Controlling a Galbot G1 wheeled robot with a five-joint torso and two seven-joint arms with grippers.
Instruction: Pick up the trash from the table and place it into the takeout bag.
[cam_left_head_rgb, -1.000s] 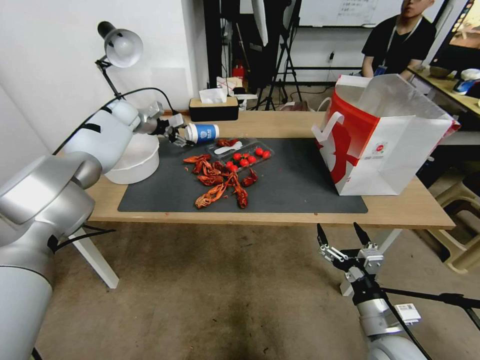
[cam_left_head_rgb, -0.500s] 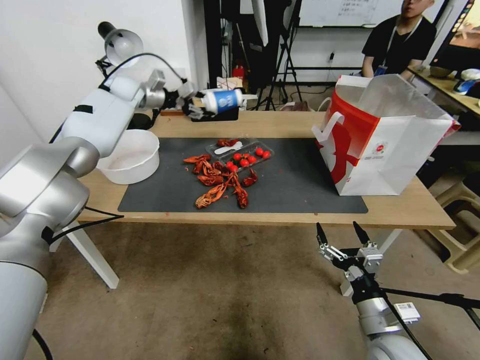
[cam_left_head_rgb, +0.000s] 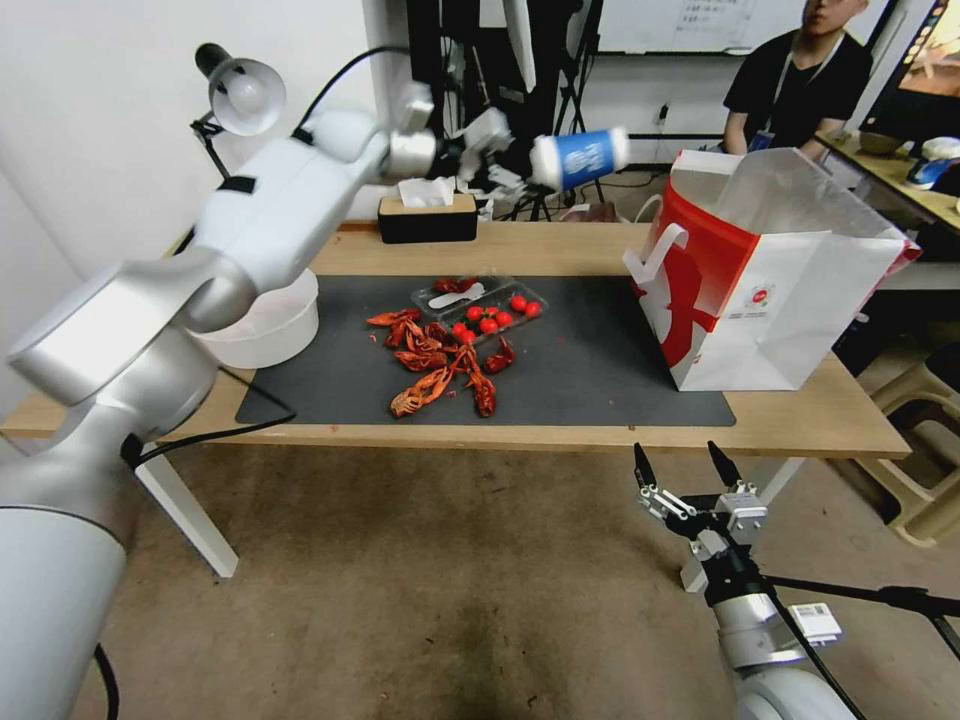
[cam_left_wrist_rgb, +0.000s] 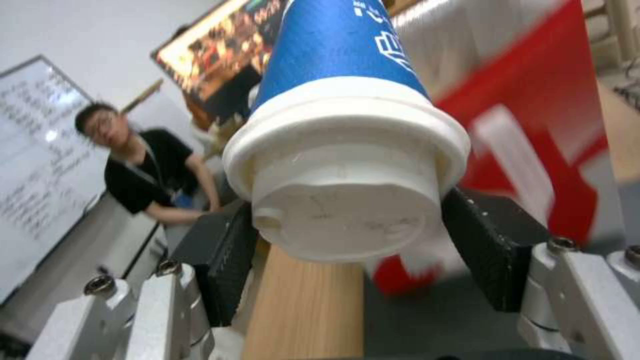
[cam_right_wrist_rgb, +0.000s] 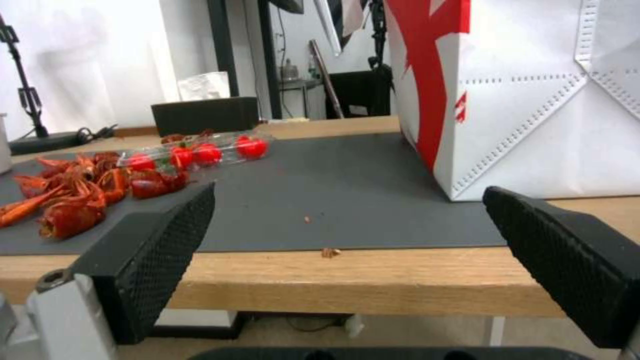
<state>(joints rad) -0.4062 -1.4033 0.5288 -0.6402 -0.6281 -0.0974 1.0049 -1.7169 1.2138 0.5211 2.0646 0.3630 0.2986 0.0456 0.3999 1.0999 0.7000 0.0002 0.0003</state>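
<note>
Left gripper (cam_left_head_rgb: 515, 165): clamps the blue-and-white paper cup (cam_left_head_rgb: 580, 157) sideways in mid-air, beside the takeout bag (cam_left_head_rgb: 770, 275).
Bag: inside hidden.
Right gripper (cam_left_head_rgb: 690, 470): fingers spread, in front of desk (cam_left_head_rgb: 820, 420) edge.
Crayfish shells (cam_left_head_rgb: 440, 365): on the mat.

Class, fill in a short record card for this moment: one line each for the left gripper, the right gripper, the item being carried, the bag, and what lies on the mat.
left gripper: raised above the table's far side, shut on the paper cup
right gripper: open, in front of the table
paper cup: blue and white, lidded, held sideways, short of the takeout bag
takeout bag: upright, mouth open, at the mat's right end
on the mat: crayfish shells, clear tray of red tomatoes
</note>
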